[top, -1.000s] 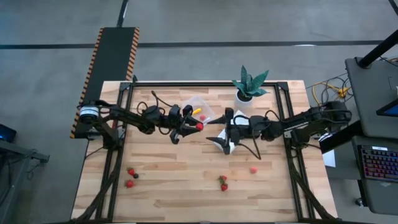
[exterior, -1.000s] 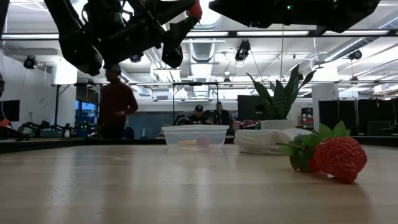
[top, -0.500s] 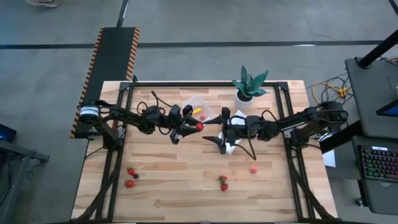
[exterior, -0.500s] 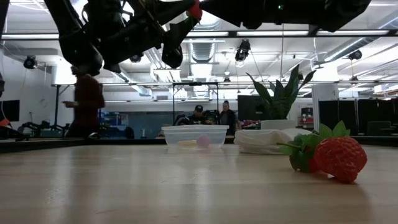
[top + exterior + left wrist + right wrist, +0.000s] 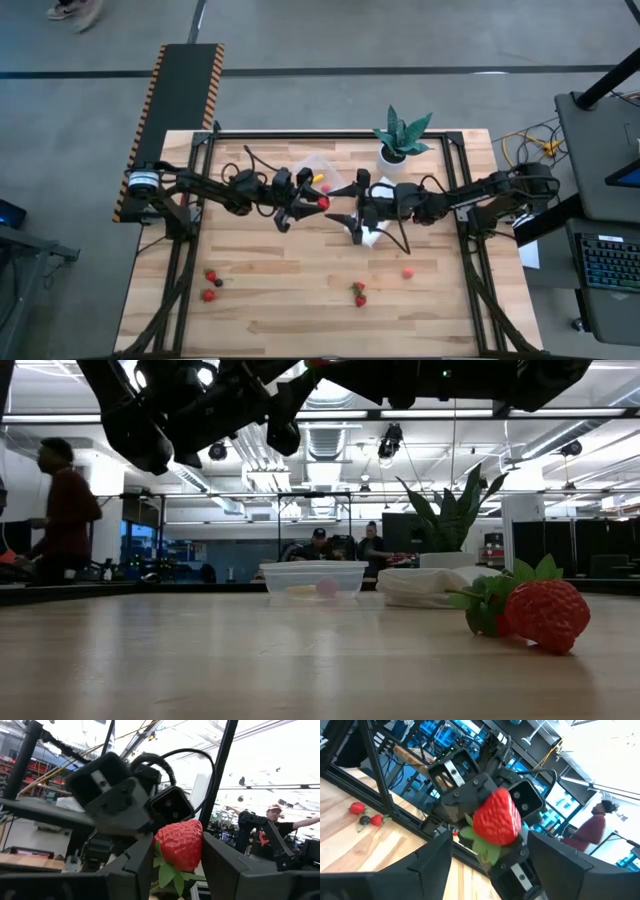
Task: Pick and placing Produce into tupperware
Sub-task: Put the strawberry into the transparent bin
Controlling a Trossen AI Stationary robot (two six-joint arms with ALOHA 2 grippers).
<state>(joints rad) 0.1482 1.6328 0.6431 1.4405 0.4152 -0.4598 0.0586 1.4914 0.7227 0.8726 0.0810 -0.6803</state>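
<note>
My left gripper point(image 5: 318, 204) is shut on a red toy strawberry point(image 5: 323, 203) with a green top, held in the air just near of the clear tupperware point(image 5: 318, 168). The tub rests on its base point(image 5: 313, 592) with a yellow piece point(image 5: 316, 180) and a pink piece point(image 5: 327, 588) inside. My right gripper point(image 5: 343, 205) is open and faces the left one. In the right wrist view its fingers point(image 5: 437, 857) stand wide on either side of the strawberry point(image 5: 496, 817) without touching it. More produce lies loose on the table: red pieces point(image 5: 209, 285), a pair point(image 5: 359, 295) and a pink piece point(image 5: 408, 272). My left gripper pinches the strawberry between its two fingers point(image 5: 142, 857), which sit on its opposite sides point(image 5: 165, 845). The green top point(image 5: 167, 872) points back toward the gripper and the red tip points away. The fingers come from the table's left, about level. The strawberry is lifted clear of the table.
A folded white cloth point(image 5: 430, 585) lies below my right gripper, beside the tub. A green potted plant point(image 5: 401, 137) stands near the far edge. One strawberry point(image 5: 545, 615) lies close to the low camera. People move in the room behind the table.
My right gripper has moved toward the table's left, closing in on the held strawberry, and stays open. My left gripper has risen a little with the strawberry, which has left the top of the low view. A person in the background has walked leftward.
</note>
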